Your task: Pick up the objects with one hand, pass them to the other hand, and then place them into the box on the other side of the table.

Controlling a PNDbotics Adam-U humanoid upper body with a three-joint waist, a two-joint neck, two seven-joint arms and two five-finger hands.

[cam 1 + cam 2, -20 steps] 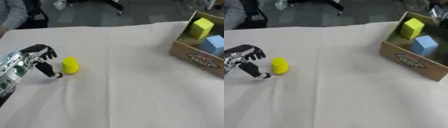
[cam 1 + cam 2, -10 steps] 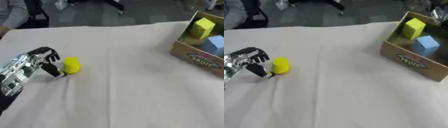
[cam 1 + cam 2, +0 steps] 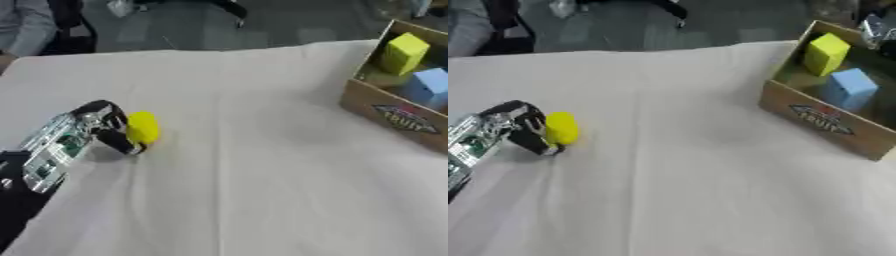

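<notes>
Left hand point(image 3: 98, 126) curled against yellow object point(image 3: 143, 128), cardboard box point(image 3: 826, 124) well apart

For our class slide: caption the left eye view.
Left robot hand closes on yellow cylinder; box holds two blocks.

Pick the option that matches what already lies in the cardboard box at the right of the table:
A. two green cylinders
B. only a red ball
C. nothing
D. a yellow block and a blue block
D: the cardboard box holds a yellow block and a blue block, side by side.
</notes>
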